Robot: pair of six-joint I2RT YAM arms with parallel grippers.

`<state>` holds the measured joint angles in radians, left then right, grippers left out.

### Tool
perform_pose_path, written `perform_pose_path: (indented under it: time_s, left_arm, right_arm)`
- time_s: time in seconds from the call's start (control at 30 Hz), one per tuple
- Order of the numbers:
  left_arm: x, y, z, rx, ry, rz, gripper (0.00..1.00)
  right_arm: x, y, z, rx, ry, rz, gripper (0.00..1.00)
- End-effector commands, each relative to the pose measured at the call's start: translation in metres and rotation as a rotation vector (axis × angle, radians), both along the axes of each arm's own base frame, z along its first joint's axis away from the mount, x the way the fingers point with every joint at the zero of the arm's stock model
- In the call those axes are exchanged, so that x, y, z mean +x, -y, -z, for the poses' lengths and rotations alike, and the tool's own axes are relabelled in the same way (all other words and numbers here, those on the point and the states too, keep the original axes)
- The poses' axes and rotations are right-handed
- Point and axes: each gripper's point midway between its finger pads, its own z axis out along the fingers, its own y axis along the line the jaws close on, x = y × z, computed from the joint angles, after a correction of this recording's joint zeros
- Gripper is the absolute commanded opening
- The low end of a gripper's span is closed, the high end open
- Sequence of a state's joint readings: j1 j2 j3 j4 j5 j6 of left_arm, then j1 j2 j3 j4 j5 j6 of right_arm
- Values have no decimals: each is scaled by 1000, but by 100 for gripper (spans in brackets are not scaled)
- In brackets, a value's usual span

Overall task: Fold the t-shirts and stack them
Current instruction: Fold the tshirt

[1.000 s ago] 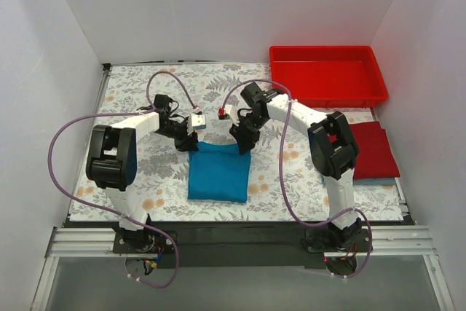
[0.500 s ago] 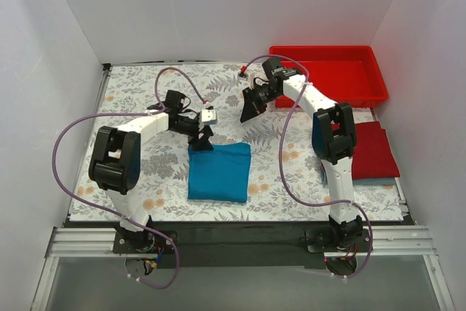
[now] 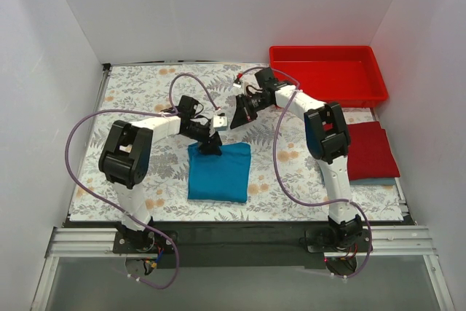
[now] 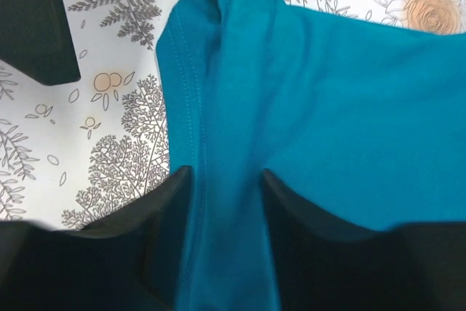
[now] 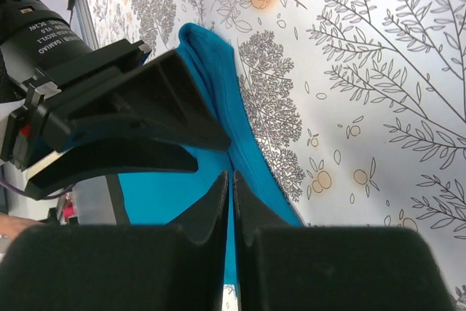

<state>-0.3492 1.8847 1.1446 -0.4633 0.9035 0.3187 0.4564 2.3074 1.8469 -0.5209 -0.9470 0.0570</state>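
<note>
The teal-blue t-shirt [image 3: 218,171] lies folded into a rectangle in the middle of the flowered table. My left gripper [image 3: 212,143] is down on its far edge. In the left wrist view the left gripper [image 4: 222,176] stands open, its fingers [image 4: 175,187] astride a raised ridge of the teal t-shirt [image 4: 328,85]. My right gripper [image 3: 239,111] hangs shut just behind that edge, with nothing in it. In the right wrist view the right gripper [image 5: 231,176] looks down on the teal t-shirt [image 5: 211,71]. A folded red t-shirt [image 3: 371,149] lies at the right on a bluish one [image 3: 364,180].
A rigid red tray [image 3: 328,96] stands at the back right. White walls close in the table on three sides. A metal rail runs along the near edge by the arm bases. The left arm's purple cable loops over the left half of the table.
The right gripper left the teal shirt's far edge, rose toward the back and shut. The left gripper slid right along that edge and opened wider over the cloth.
</note>
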Motion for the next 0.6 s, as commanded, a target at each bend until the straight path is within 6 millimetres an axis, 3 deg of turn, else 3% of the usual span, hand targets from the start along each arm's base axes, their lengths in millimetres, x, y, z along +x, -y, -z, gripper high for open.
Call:
perform_pose_path:
  time_s: [0.0, 0.1, 0.13, 0.2, 0.33, 0.57]
  left_arm:
    - [4, 2, -1, 3, 35, 18, 37]
    - [2, 3, -8, -8, 46, 22, 22]
    - [-1, 2, -8, -9, 45, 24, 10]
    - [-4, 3, -22, -29, 87, 36, 1]
    - [-10, 0, -41, -55, 199, 47, 0]
    - [-26, -7, -46, -39, 307, 70, 0]
  right_arm:
    - [-6, -9, 4, 40, -30, -15, 8]
    - [-17, -14, 9, 36, -36, -35, 8]
    - [-20, -15, 12, 34, -40, -42, 8]
    - [-29, -21, 17, 36, -51, -66, 8]
    - [-45, -32, 27, 36, -64, -116, 6]
    - [-70, -35, 54, 33, -108, -181, 5]
